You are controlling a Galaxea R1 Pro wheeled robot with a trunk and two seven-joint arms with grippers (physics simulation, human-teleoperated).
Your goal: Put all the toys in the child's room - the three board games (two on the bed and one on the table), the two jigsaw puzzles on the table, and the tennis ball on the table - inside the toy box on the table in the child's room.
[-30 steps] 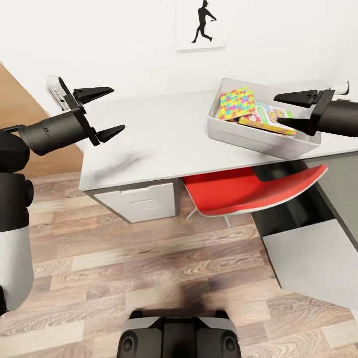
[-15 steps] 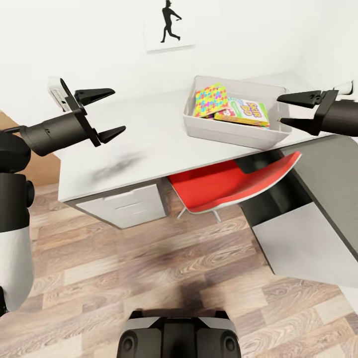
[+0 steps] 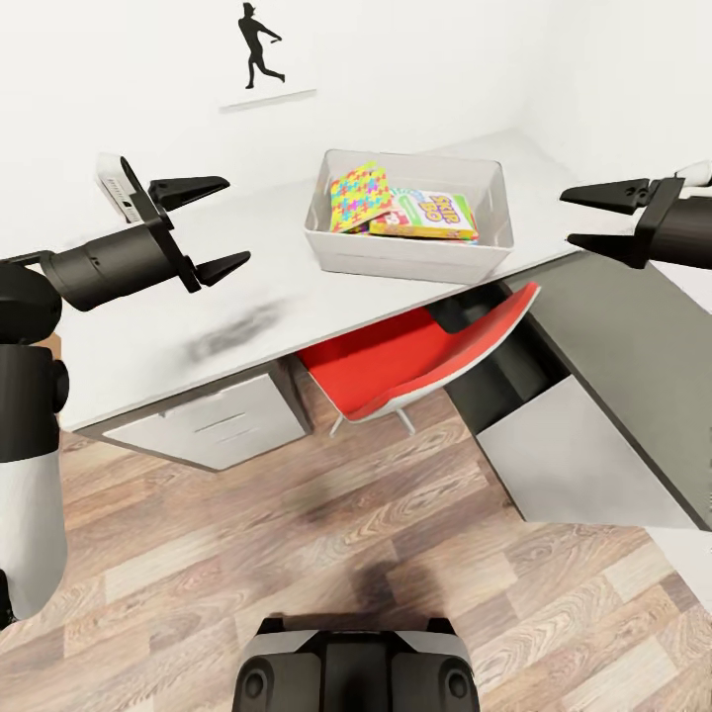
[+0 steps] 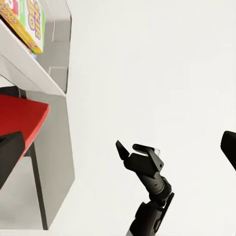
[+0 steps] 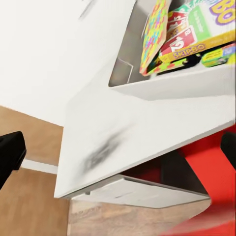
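1. Left hand (image 3: 210,225) is held out over the left part of the counter (image 3: 247,297), its two black fingers spread apart and holding nothing.
2. Right hand (image 3: 600,217) reaches in from the right edge, above the corner where the pale counter meets a lower dark grey desk (image 3: 633,346); its fingers are also spread, with nothing between them.
3. Nearest the viewer, the robot's dark base (image 3: 356,667) stands on a light wood-plank floor (image 3: 297,554).
4. Beyond the floor, a red chair (image 3: 415,361) is tucked under the counter's near edge, with a white drawer unit (image 3: 208,425) to its left.
5. On the counter, towards its far right part, sits the light grey toy box (image 3: 410,252).
6. Inside the toy box, a jigsaw puzzle box (image 3: 358,195) with a bright multicoloured pattern leans tilted at the left.
7. Just right of it lies the green and yellow Skip-Bo game (image 3: 435,213), also inside the toy box.
8. Farthest away, a white wall carries a picture with a black figure silhouette (image 3: 259,44).
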